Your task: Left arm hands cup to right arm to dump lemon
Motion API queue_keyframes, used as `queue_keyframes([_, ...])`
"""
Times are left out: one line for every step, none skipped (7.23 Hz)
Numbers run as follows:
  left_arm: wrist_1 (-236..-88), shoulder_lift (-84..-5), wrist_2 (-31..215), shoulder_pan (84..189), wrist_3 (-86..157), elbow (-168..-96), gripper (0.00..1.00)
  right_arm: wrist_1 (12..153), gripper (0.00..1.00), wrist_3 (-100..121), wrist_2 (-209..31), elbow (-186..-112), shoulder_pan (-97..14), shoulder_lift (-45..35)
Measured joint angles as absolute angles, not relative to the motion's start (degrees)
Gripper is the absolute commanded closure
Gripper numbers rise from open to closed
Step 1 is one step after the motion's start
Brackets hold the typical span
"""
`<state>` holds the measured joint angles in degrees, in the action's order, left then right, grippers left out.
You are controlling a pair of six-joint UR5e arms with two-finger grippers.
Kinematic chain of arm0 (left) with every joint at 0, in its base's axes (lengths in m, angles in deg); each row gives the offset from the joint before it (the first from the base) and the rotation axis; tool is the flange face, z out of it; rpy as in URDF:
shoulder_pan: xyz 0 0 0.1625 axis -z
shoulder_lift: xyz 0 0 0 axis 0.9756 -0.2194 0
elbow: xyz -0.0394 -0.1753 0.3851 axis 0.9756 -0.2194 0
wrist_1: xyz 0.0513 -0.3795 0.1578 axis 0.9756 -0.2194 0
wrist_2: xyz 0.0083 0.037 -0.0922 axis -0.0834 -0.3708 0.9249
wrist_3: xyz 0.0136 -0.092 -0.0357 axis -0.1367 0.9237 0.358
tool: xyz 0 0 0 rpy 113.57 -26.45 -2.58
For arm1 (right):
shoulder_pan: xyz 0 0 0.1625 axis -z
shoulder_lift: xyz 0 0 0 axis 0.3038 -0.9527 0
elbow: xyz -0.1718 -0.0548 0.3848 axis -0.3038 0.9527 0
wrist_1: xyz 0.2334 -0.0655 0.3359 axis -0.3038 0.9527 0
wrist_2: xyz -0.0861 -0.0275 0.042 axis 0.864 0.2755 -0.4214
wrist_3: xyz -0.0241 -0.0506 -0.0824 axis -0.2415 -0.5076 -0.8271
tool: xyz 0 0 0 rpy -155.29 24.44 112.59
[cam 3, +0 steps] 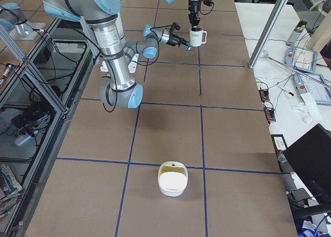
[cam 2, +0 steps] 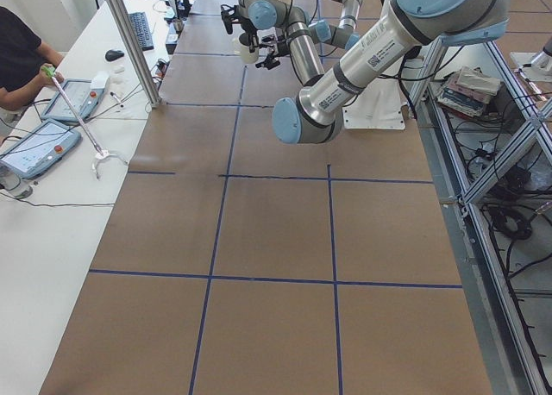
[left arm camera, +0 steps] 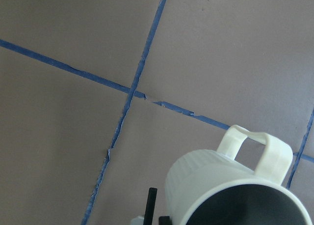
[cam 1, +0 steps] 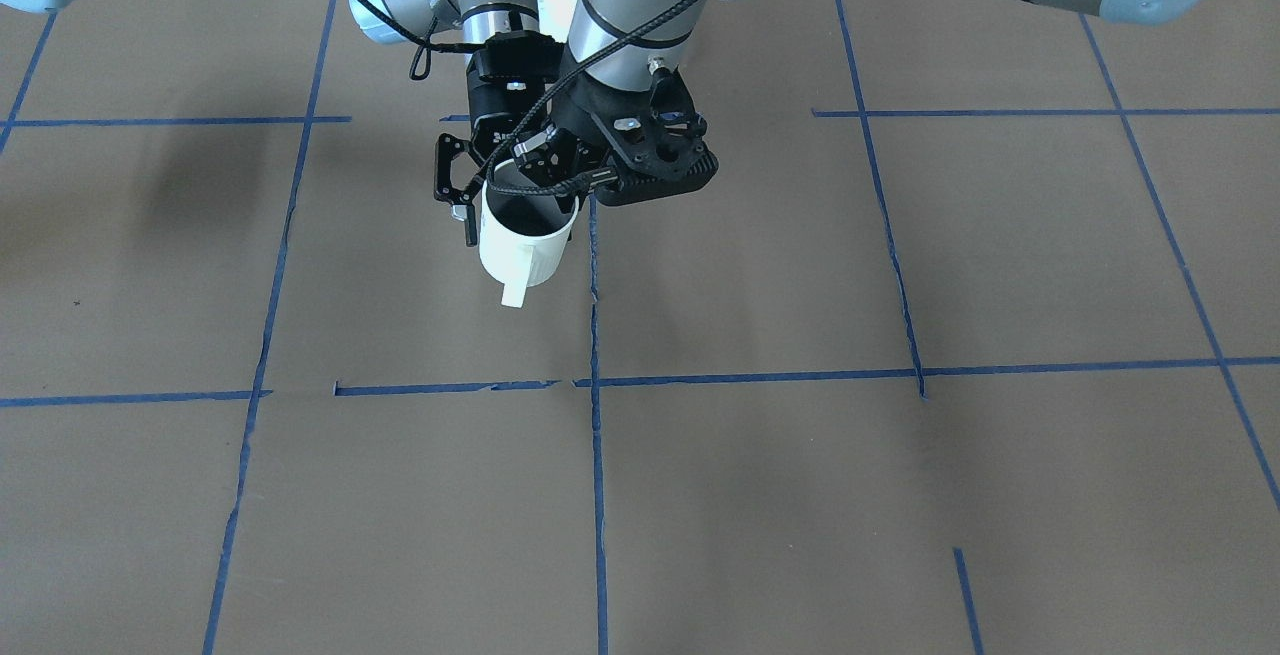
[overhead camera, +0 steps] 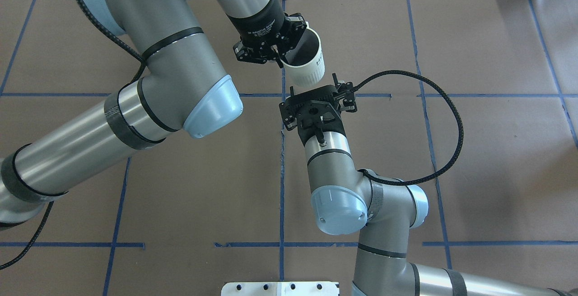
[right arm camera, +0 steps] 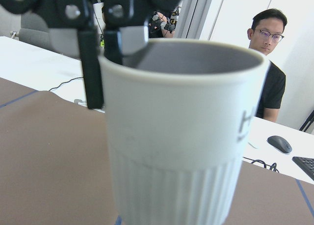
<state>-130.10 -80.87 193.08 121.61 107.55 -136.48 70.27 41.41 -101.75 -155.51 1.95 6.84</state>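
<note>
The white cup (overhead camera: pixel 309 68) hangs upright above the table, handle pointing away from the robot. My left gripper (overhead camera: pixel 280 58) comes down from above and is shut on the cup's rim, one finger inside and one outside (right arm camera: pixel 91 63). The cup also shows in the front view (cam 1: pixel 525 240) and the left wrist view (left arm camera: pixel 221 185). My right gripper (overhead camera: pixel 314 87) is level with the cup's side on the robot's side. It is open, with one linkage finger (cam 1: pixel 452 180) spread beside the cup and not touching it. The cup fills the right wrist view (right arm camera: pixel 181 136). The lemon is hidden.
Brown table with a blue tape grid (cam 1: pixel 595 385). A white bowl-like container (cam 3: pixel 172 179) sits far off near the table's right end. An operator (right arm camera: pixel 267 48) sits at a side bench with tablets, keyboard and mouse. A metal post (cam 3: pixel 269 27) stands beside the table.
</note>
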Motion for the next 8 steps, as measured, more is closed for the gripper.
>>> queue_keyframes([-130.00, -78.94, 193.16, 122.99, 107.54, -139.63, 1.00, 70.24, 0.00, 41.41, -101.84, -155.62, 1.93, 6.79])
queue_keyframes([-130.08, -75.95, 193.32, 124.88, 107.32, -143.90, 1.00, 70.23, 0.00, 41.40, -102.08, -155.65, 1.80, 6.71])
queue_keyframes([-130.34, -72.13, 193.52, 126.75, 106.32, -148.07, 1.00, 70.22, 0.00, 41.36, -103.62, -155.83, 1.27, 6.50])
queue_keyframes([-130.58, -67.57, 193.67, 128.14, 103.32, -151.64, 1.00, 70.22, 0.00, 41.34, -107.21, -156.42, -0.20, 5.93])
queue_keyframes([-130.78, -62.53, 193.69, 128.94, 98.23, -154.50, 1.00, 70.22, 0.00, 41.33, -112.16, -157.59, -2.67, 4.80])
queue_keyframes([-131.70, -57.16, 193.59, 129.46, 92.81, -156.28, 1.00, 70.22, 0.00, 41.33, -118.05, -159.33, -5.91, 3.05])
queue_keyframes([-134.87, -50.44, 193.51, 130.09, 87.22, -157.02, 1.00, 70.24, 0.00, 41.31, -124.73, -161.45, -9.79, 0.79])
queue_keyframes([-140.13, -42.52, 193.63, 131.30, 82.27, -157.08, 1.00, 70.28, 0.00, 41.25, -132.53, -163.73, -14.49, -1.98])
